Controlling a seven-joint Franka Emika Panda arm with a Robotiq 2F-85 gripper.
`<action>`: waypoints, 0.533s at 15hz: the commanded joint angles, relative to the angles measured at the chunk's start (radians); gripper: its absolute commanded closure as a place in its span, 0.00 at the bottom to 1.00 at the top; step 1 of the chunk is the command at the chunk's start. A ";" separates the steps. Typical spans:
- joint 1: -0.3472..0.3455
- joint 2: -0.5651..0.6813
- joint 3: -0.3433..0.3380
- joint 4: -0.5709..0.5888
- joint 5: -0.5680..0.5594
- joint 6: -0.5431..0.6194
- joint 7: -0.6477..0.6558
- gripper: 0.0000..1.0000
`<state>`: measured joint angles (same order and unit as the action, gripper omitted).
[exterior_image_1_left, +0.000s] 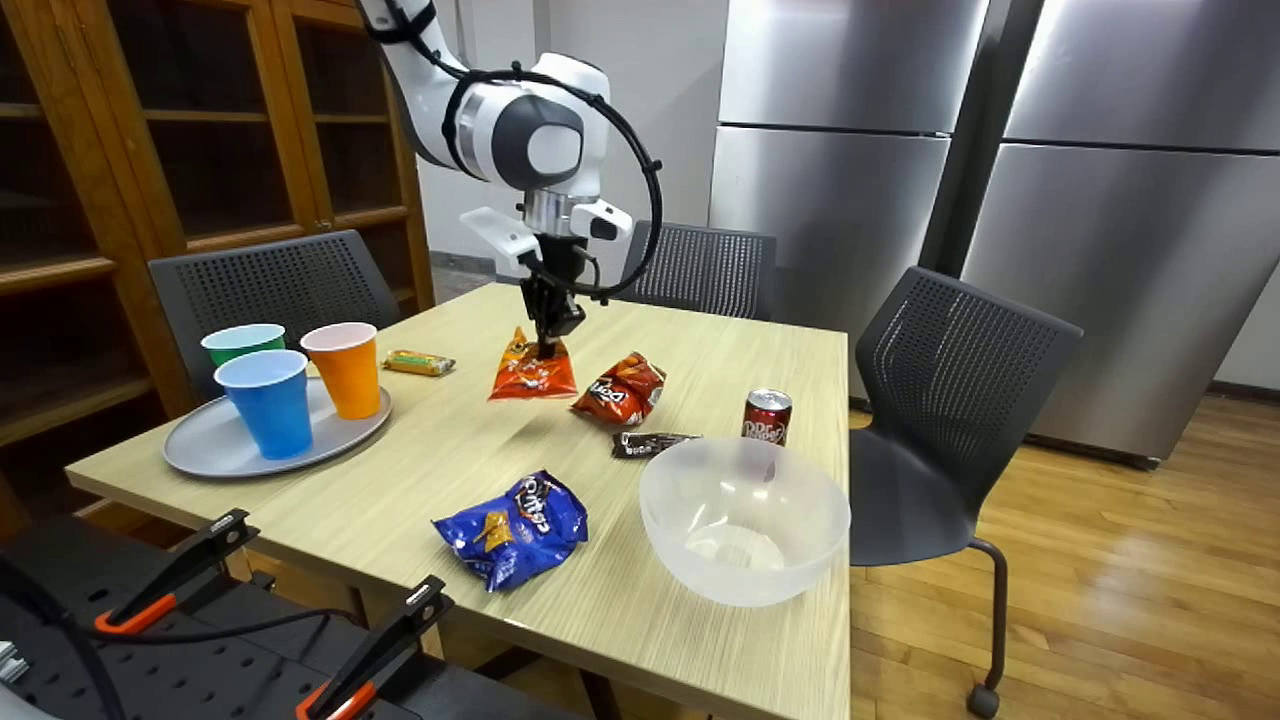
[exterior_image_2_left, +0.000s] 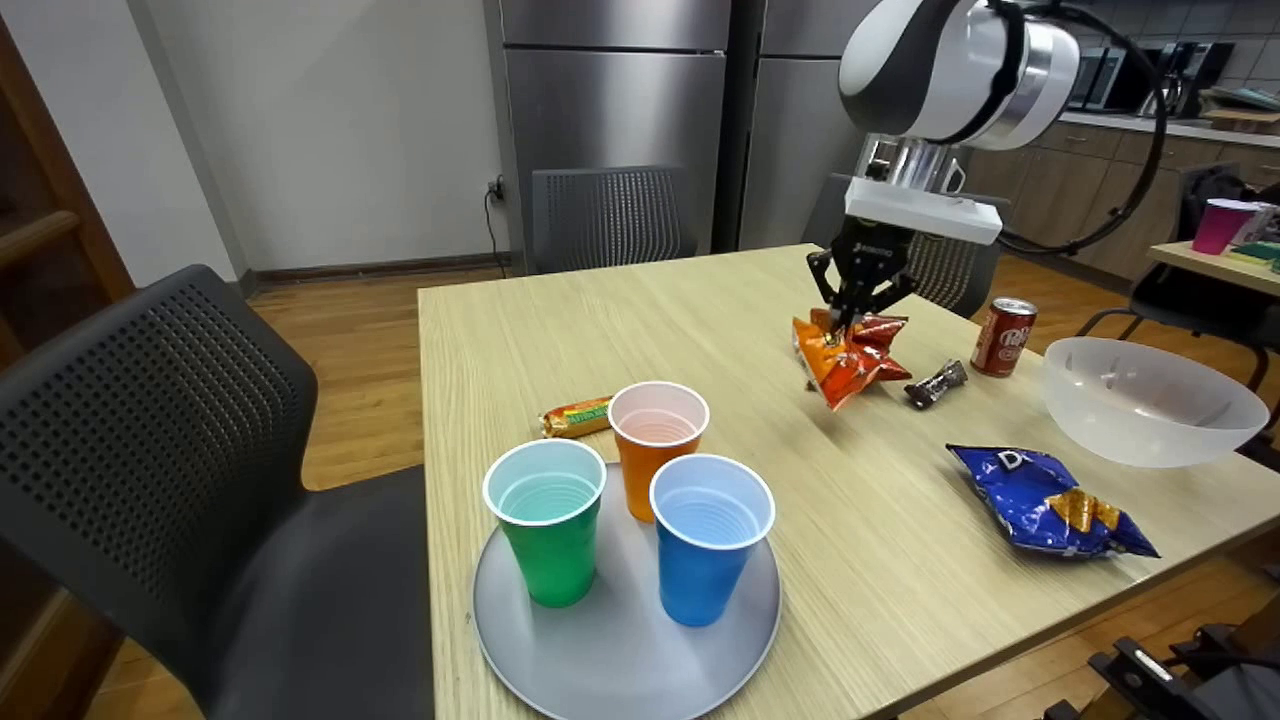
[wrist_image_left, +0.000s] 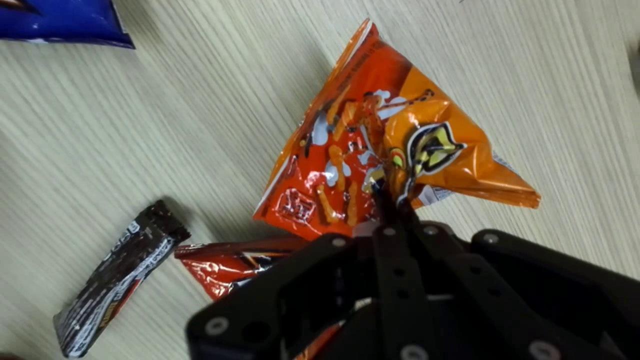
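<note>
One orange-red snack bag (wrist_image_left: 340, 155) pinched in gripper (wrist_image_left: 394, 200), hanging just above table (exterior_image_1_left: 720, 345), near red chip bag (exterior_image_1_left: 625, 390); dark bar (exterior_image_1_left: 648, 445) beside that, blue chip bag (exterior_image_1_left: 515, 530) and frosted bowl (exterior_image_1_left: 740, 580) farther off

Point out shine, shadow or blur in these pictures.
Wrist view: glints on the orange bag, print on the brown bar soft, the gripper dark. In an exterior view: faint shadow on the table below the bag, hazy reflections on a fridge.

orange-and-red cartoon-printed snack bag (wrist_image_left: 370, 125), black gripper (wrist_image_left: 393, 199), near golden-patched blue bag (exterior_image_1_left: 525, 530), red bag (exterior_image_1_left: 622, 392), white-rimmed green cup (exterior_image_2_left: 550, 555), orange cup (exterior_image_2_left: 650, 460), blue cup (exterior_image_2_left: 703, 560), grey plate (exterior_image_2_left: 620, 670), pale wood-grained table (exterior_image_1_left: 720, 350)
</note>
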<state>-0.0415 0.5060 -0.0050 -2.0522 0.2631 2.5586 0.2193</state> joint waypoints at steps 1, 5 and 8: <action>-0.010 -0.110 -0.010 -0.087 0.001 0.003 -0.022 1.00; -0.014 -0.174 -0.049 -0.131 -0.013 0.009 -0.009 1.00; -0.020 -0.221 -0.086 -0.167 -0.022 0.017 0.003 1.00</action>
<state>-0.0446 0.3658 -0.0727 -2.1486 0.2597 2.5587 0.2181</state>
